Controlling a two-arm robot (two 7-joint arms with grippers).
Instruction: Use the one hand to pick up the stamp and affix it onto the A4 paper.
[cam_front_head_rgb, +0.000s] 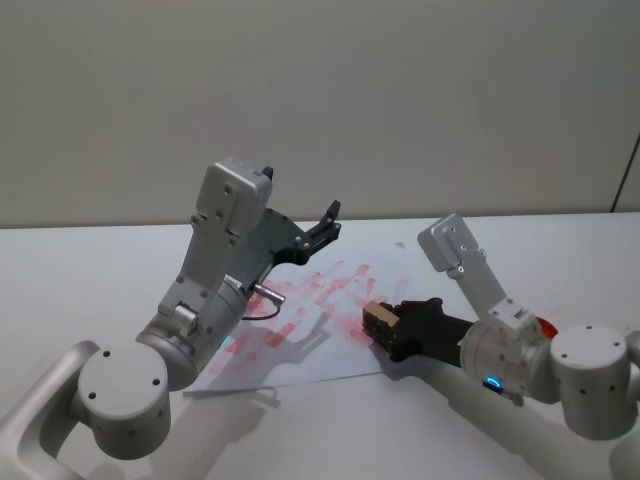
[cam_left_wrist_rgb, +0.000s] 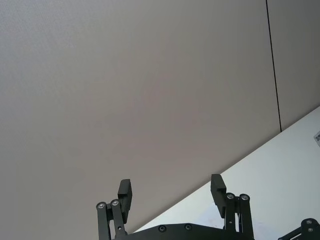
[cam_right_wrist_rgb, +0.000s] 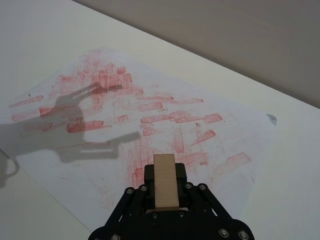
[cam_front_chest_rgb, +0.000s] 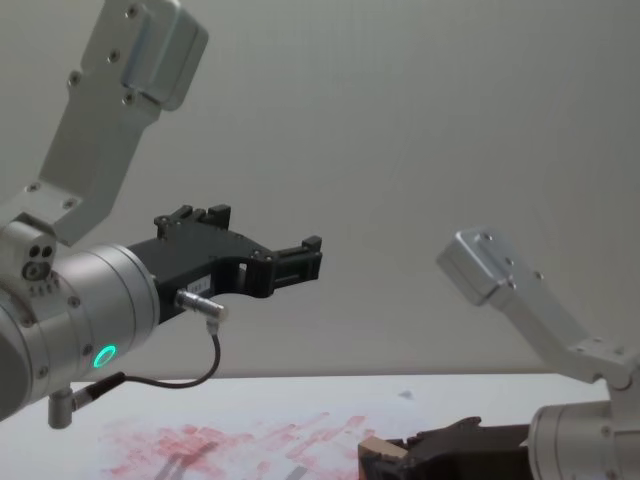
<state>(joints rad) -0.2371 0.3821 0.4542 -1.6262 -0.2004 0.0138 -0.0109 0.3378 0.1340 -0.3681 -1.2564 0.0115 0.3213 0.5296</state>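
Observation:
The stamp (cam_right_wrist_rgb: 165, 180), a light tan wooden block, is clamped in my right gripper (cam_right_wrist_rgb: 164, 192), which is shut on it. In the head view the stamp (cam_front_head_rgb: 378, 317) hangs low over the near right part of the A4 paper (cam_front_head_rgb: 330, 300), a white sheet smeared with red imprints. From the chest the stamp (cam_front_chest_rgb: 383, 449) shows just above the A4 paper (cam_front_chest_rgb: 230, 440). Whether the block touches the sheet cannot be told. My left gripper (cam_front_head_rgb: 328, 228) is raised well above the paper's far side and stands open, its fingers (cam_left_wrist_rgb: 124, 192) empty against the wall.
A red round pad (cam_front_head_rgb: 545, 327) peeks out behind my right arm at the table's right. The white table (cam_front_head_rgb: 80, 270) stretches bare to the left of the sheet. A grey wall rises behind the table.

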